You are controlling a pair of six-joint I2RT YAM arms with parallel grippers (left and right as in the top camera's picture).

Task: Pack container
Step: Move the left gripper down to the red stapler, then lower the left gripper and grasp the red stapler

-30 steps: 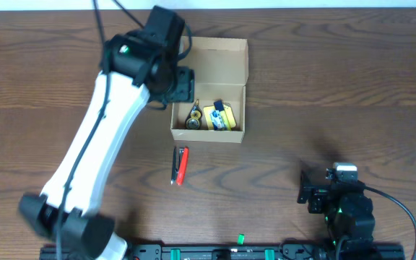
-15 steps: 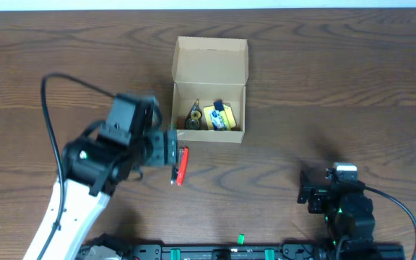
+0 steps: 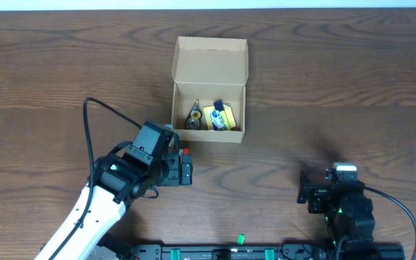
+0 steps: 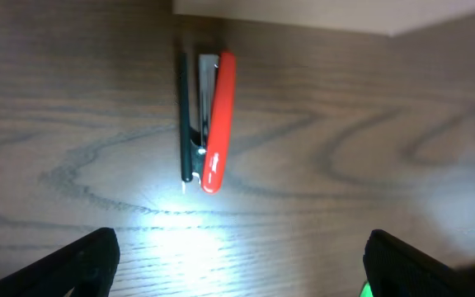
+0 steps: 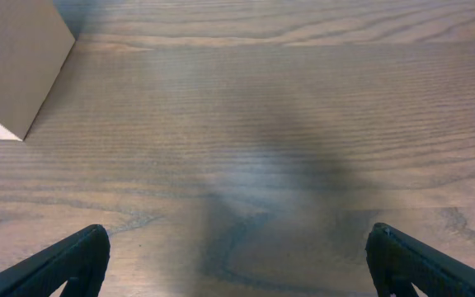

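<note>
Left gripper (image 4: 239, 268) of mine has swung off the container (image 3: 209, 61) and come down low in front of it, jaws spread wide and empty. My left arm (image 3: 96, 209) reaches in from the near edge, wrist tipped down at the table. The container sits open at the far middle, flap back, with a yellow item (image 3: 220, 117) and a dark one (image 3: 193, 118) inside. That drop looks done. The red stapler (image 4: 214, 124), lying just short of the box wall, seems next. My right gripper (image 5: 237, 260) rests open, well apart.
</note>
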